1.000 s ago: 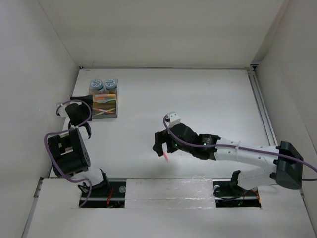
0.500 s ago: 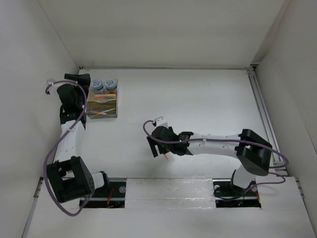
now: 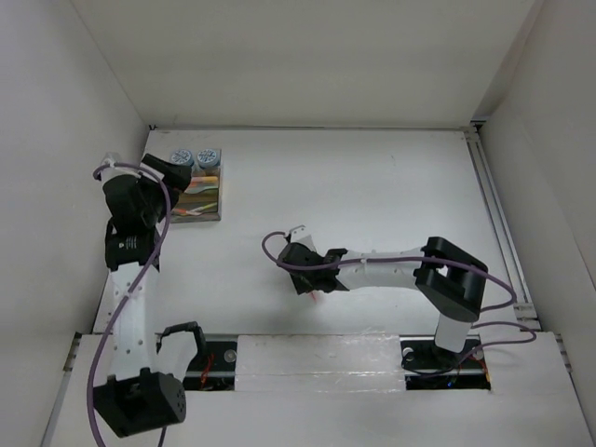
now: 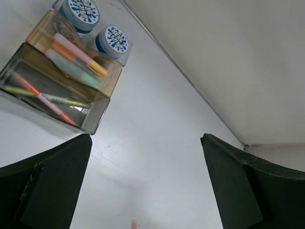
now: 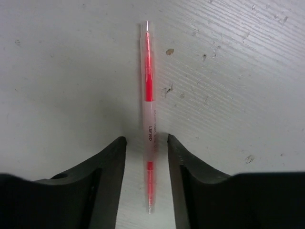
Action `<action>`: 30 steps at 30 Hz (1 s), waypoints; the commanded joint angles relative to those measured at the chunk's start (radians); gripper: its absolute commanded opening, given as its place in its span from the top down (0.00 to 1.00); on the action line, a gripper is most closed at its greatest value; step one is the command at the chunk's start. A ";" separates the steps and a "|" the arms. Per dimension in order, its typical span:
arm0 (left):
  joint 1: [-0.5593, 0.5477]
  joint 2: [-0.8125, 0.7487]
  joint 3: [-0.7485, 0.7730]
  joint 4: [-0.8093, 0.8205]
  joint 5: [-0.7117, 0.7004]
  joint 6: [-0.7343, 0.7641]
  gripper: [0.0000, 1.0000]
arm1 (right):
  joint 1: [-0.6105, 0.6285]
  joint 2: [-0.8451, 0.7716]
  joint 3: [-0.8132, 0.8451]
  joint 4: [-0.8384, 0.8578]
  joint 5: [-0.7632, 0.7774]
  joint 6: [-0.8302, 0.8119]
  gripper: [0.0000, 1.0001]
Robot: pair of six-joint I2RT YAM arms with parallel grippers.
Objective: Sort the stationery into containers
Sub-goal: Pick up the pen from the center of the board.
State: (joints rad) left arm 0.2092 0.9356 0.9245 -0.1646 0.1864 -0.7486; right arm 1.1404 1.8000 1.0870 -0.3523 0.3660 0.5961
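Note:
A pink-red pen [image 5: 149, 109] lies flat on the white table. My right gripper [image 5: 147, 140] straddles its lower half, open, with a narrow gap on each side of the barrel between the black fingers [image 5: 112, 162]. From above, the right gripper [image 3: 307, 282] sits low at the table's centre over the pen [image 3: 317, 296]. The plastic organiser tray [image 3: 220, 199] stands at the far left, with pens and highlighters [image 4: 78, 55] in its compartments and two blue-and-white cylinders [image 4: 113, 40] at its far end. My left gripper [image 4: 145, 138] hovers beside the tray, open and holding nothing.
White enclosure walls rise close behind and to the left of the tray [image 4: 97, 119]. A metal rail [image 3: 494, 214] runs along the table's right edge. The tip of the pen [image 4: 134, 223] shows at the bottom of the left wrist view.
The right arm has reached down over the pen, and its jaws have narrowed around it. The left arm has swung beside the tray with its jaws opened wide.

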 commanded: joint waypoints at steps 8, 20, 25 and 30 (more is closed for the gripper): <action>0.065 -0.087 -0.093 -0.070 0.157 0.170 0.00 | 0.009 0.087 0.004 0.024 -0.027 0.060 1.00; -0.013 0.006 -0.303 0.221 0.651 0.098 0.00 | 0.009 0.005 0.250 -0.040 -0.027 -0.038 1.00; -0.013 0.017 -0.314 0.231 0.673 0.088 0.00 | 0.009 0.119 0.544 -0.125 -0.027 -0.078 1.00; -0.013 0.026 -0.314 0.221 0.662 0.098 0.01 | 0.009 0.185 0.706 -0.143 -0.036 -0.098 1.00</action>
State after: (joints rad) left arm 0.1963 0.9588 0.6163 0.0128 0.8127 -0.6552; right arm 1.1404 1.9594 1.7191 -0.4511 0.3332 0.5274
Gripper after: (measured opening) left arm 0.991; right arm 0.056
